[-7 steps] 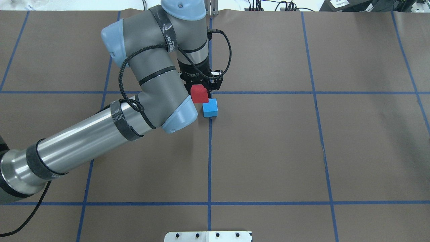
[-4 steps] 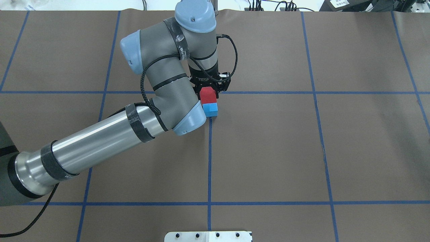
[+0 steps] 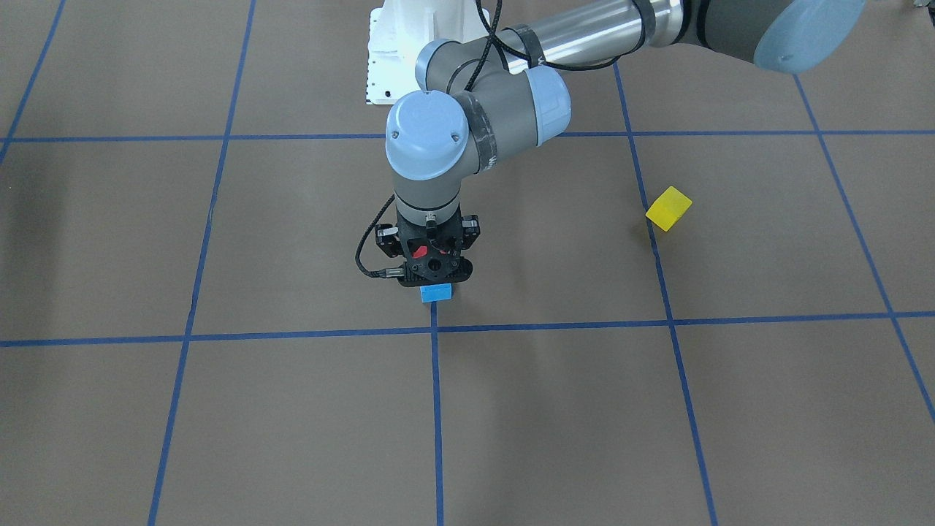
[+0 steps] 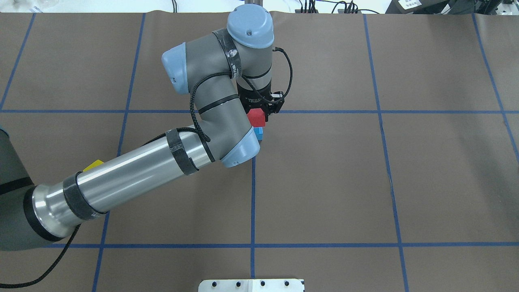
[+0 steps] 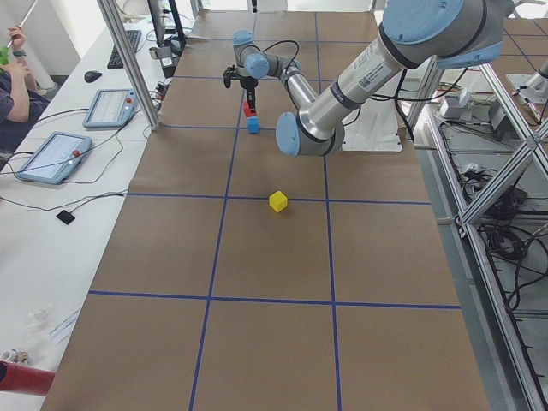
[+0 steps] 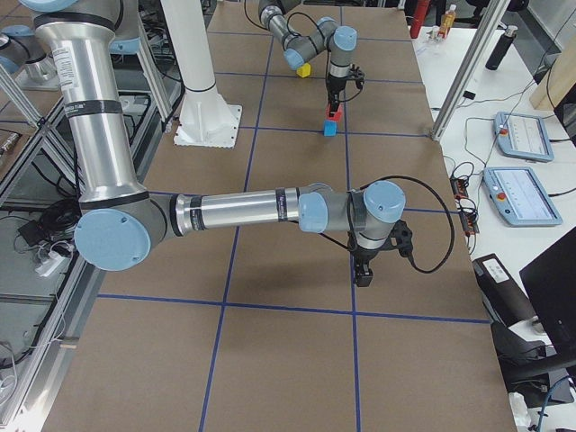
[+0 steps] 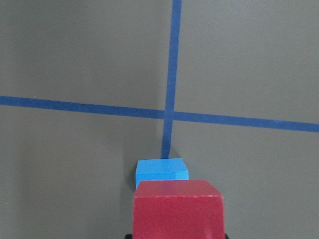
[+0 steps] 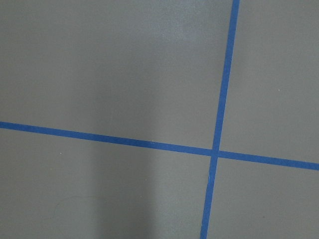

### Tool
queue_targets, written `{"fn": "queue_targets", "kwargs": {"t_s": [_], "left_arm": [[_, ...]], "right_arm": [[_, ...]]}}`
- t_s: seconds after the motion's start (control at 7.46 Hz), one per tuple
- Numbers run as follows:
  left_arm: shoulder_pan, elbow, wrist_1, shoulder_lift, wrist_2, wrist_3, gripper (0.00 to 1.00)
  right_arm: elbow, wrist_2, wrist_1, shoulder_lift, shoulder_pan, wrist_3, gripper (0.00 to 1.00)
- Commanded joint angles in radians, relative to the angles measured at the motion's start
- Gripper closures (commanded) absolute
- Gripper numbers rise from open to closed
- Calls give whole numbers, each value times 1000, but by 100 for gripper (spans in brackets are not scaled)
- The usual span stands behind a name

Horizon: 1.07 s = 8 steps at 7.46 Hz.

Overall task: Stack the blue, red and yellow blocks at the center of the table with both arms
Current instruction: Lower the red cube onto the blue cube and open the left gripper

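Note:
My left gripper is shut on the red block and holds it just above the blue block, which sits on the table by a tape crossing near the centre. In the left wrist view the red block fills the bottom edge, and the blue block shows just beyond it. The yellow block lies alone on the robot's left side, partly hidden by the arm from overhead. My right gripper points down well above the table, and I cannot tell whether it is open or shut.
The white pedestal base stands at the robot's edge of the table. Tablets and cables lie on a side bench, where a person sits. Metal frame posts rise beside the table.
The left arm has carried the red block to the right until it hangs over the blue block, hiding most of it from overhead. The yellow block now peeks out beside the forearm.

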Motion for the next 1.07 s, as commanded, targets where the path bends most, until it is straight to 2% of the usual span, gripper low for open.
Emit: {"fn": "queue_targets", "kwargs": {"t_s": [0.0,0.94], "left_arm": [[14,4,0,2,15,0,100],[14,25,-15,10,17,3,100]], "right_arm": [[2,1,0,0,0,-1,1],[4,-1,0,-1,0,-1,1]]}}
